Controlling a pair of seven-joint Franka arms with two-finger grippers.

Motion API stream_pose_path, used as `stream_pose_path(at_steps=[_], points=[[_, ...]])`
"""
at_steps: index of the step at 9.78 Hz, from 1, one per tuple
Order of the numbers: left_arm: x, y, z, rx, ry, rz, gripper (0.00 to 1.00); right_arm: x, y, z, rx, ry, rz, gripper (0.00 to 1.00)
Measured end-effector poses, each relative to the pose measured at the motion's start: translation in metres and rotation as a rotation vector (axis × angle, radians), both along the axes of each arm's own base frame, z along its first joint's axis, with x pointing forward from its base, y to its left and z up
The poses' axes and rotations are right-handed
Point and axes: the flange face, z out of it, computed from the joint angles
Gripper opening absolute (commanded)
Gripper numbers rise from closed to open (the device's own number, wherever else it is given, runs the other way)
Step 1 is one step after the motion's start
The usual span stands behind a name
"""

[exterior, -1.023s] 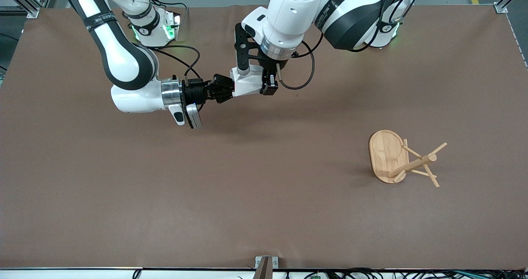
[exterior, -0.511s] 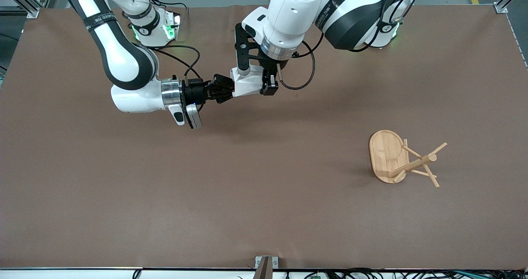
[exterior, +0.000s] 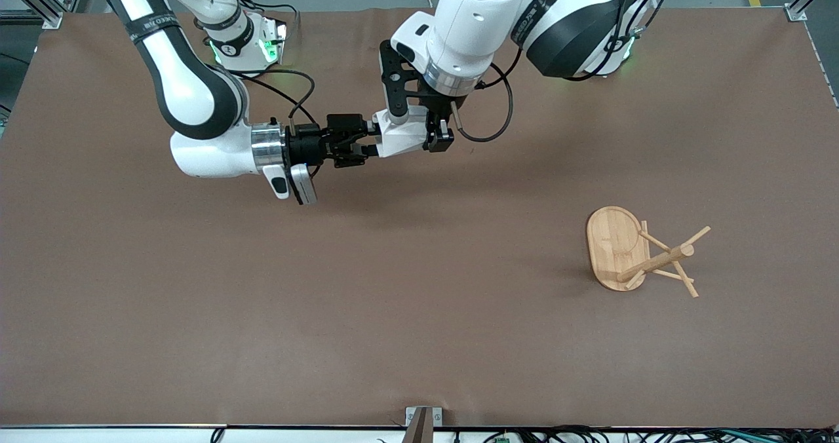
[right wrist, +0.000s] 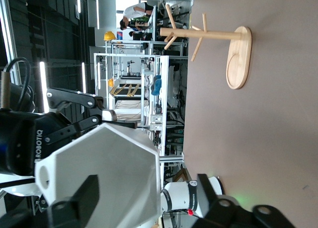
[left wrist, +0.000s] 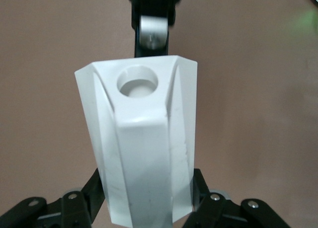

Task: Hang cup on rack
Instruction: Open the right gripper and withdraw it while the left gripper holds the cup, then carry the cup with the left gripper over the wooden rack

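Note:
The white faceted cup [exterior: 401, 139] hangs in the air over the table's middle, toward the robots' bases. My left gripper [exterior: 418, 135] is shut on it, one finger [left wrist: 199, 184] pressed on each side of its body [left wrist: 144, 143]. The tab's round hole [left wrist: 137, 82] faces the left wrist camera. My right gripper [exterior: 362, 143] is level with the cup's end, open, its fingers spread clear of the hexagonal body [right wrist: 99, 173]. The bamboo rack [exterior: 655, 259] stands upright toward the left arm's end of the table, nearer the front camera, and also shows in the right wrist view as a rack [right wrist: 208, 35].
The rack's oval base [exterior: 613, 241] rests on the brown table cover [exterior: 393, 312]. Cables loop from both wrists above the table. A small metal bracket [exterior: 423, 417] sits at the table's front edge.
My right gripper has opened and let go of the cup, drawing back a little. The left gripper, still holding the cup, has shifted slightly toward the left arm's end.

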Motion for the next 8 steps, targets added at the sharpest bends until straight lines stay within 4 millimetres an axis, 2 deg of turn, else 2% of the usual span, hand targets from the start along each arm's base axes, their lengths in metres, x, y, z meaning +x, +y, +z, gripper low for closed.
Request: stream_pose_path(at_steps=[2, 4, 6, 8], points=[[0.005, 0.009, 0.001, 0.013, 0.014, 0.038, 0.07, 0.013, -0.03, 0.001, -0.122, -0.041, -0.057, 1.0], [0.013, 0.017, 0.002, 0.017, 0.036, 0.156, 0.07, 0.032, -0.087, -0.003, -0.303, -0.039, -0.062, 1.0], [0.012, 0.018, 0.007, 0.019, 0.061, 0.306, 0.07, 0.048, -0.146, 0.005, -0.516, -0.041, -0.071, 1.0], [0.015, 0.022, 0.009, 0.023, 0.092, 0.47, 0.07, 0.056, -0.202, 0.013, -0.769, -0.056, -0.065, 1.0]])
